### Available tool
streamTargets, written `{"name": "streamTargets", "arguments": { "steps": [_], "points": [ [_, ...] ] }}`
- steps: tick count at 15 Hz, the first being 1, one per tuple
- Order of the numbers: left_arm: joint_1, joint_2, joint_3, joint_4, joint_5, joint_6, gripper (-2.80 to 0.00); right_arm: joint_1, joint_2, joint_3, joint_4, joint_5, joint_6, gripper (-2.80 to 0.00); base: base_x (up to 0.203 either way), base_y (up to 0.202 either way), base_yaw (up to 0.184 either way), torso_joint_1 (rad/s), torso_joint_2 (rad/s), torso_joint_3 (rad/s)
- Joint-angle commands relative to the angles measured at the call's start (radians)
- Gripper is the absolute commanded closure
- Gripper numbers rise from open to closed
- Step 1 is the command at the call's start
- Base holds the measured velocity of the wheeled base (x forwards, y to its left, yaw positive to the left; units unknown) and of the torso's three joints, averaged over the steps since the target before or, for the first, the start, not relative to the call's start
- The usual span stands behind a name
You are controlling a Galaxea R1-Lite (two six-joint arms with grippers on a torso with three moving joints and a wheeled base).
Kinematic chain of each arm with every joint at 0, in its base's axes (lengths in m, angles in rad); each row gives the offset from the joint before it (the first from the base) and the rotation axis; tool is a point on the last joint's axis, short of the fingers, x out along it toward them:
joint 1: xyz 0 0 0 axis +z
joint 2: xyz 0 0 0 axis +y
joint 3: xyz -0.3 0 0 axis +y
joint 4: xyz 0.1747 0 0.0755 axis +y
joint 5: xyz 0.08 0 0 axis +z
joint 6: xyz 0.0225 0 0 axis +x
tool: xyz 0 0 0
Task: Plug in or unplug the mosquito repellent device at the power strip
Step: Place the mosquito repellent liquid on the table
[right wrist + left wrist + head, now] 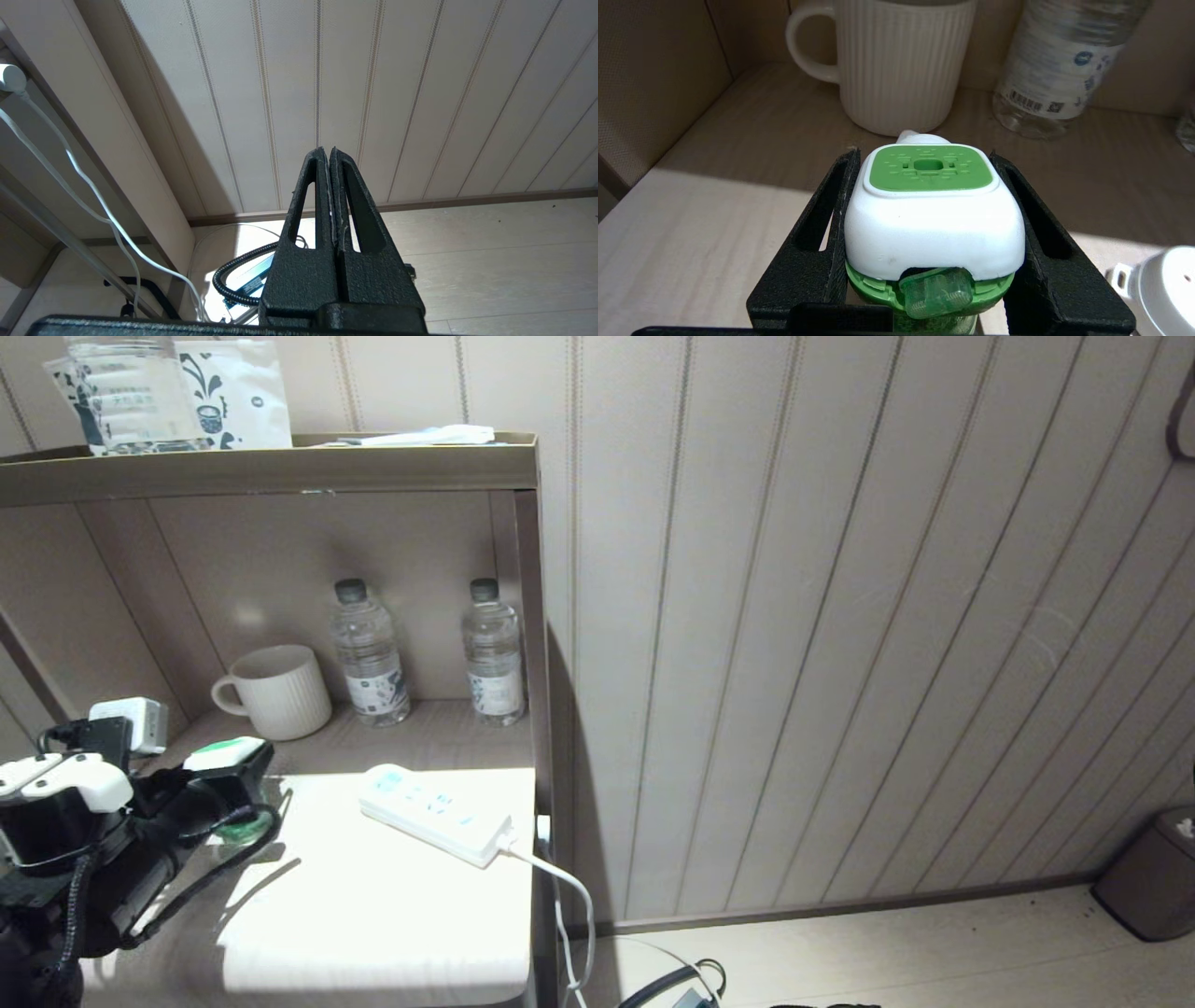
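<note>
The mosquito repellent device (224, 752), a white rounded head with a green centre over a green bottle, sits upright between the black fingers of my left gripper (235, 767) at the table's left side. In the left wrist view both fingers press the sides of the device's white head (931, 224), so the left gripper (924, 156) is shut on it. The power strip (437, 812) lies flat to the right of the device, apart from it, with nothing plugged into its sockets. My right gripper (327, 151) is shut and empty, low beside the furniture, facing the wall.
A ribbed white mug (278, 691) and two clear water bottles (369, 653) (492, 653) stand at the back of the niche behind the device. The strip's white cable (565, 887) drops over the table's right edge. The white box at the left is the camera on my left arm.
</note>
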Motion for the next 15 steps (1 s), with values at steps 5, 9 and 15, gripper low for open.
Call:
{"name": "streamTargets", "arguments": {
  "steps": [5, 9, 15],
  "points": [
    [-0.003, 0.083, -0.058, -0.043, 0.033, -0.049, 0.0, 0.0, 0.001, 0.0, 0.001, 0.0, 0.0, 0.0, 0.0, 0.0, 0.0, 0.0, 0.0, 0.0],
    [-0.021, 0.082, -0.05, -0.043, 0.054, -0.044, 0.0, 0.0, 0.001, 0.0, 0.001, 0.0, 0.0, 0.0, 0.0, 0.0, 0.0, 0.0, 0.0, 0.0],
    [-0.03, 0.073, -0.046, -0.043, 0.06, 0.074, 0.0, 0.0, 0.001, 0.0, 0.001, 0.0, 0.0, 0.0, 0.0, 0.0, 0.0, 0.0, 0.0, 0.0]
  ]
}}
